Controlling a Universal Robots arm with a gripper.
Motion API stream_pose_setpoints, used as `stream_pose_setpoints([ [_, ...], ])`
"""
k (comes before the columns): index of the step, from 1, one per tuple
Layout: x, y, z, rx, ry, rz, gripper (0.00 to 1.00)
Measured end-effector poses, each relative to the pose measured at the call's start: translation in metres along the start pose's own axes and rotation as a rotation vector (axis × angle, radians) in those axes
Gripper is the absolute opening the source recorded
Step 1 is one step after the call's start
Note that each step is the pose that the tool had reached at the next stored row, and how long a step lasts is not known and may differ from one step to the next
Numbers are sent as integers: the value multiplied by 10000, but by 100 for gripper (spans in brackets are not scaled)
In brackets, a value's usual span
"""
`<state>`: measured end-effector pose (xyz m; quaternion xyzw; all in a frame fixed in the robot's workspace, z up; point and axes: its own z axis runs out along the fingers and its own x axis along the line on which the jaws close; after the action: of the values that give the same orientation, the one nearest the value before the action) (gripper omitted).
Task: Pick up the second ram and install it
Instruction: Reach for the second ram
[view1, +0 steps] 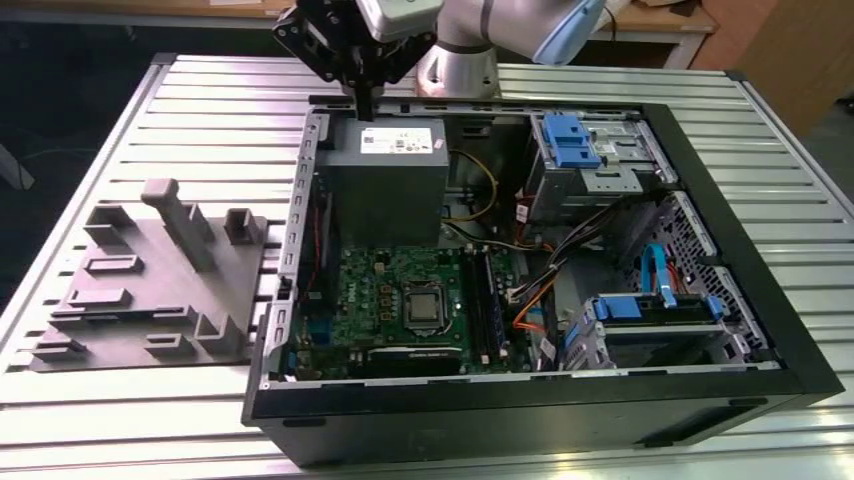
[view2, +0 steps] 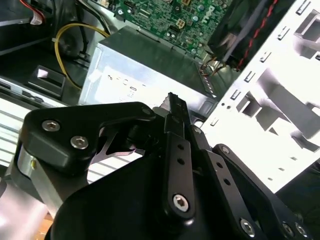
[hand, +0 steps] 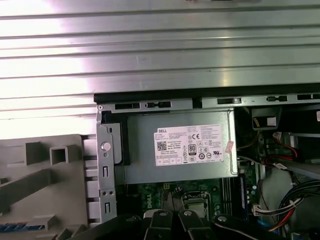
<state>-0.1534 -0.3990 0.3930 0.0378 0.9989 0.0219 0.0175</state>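
The gripper (view1: 363, 103) is seen hanging just above the grey power supply (view1: 384, 165) at the far end of the open PC case (view1: 747, 300), fingertips pointing down. The jaws look pressed together and nothing is seen pinched between them, same story in the second wrist view. The second ram (hand: 20, 227) is probably the bluish strip lying in the grey parts tray (view1: 134, 290), caught at the edge of the first wrist view, though tbh it can't be told for sure. The tray is parked on the slatted table (view1: 160, 100), at the exterior view's left of the case. On the motherboard (view1: 374, 290), the black memory slots (view1: 487, 300) are found beside the CPU socket (view1: 424, 308), well apart from the gripper.
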Motion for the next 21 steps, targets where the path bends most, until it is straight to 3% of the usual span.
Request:
stream_pose_setpoints([
  [9,172,-13,-4,-5,-62,-3,10],
  [21,410,-31,0,-6,-84,2,10],
])
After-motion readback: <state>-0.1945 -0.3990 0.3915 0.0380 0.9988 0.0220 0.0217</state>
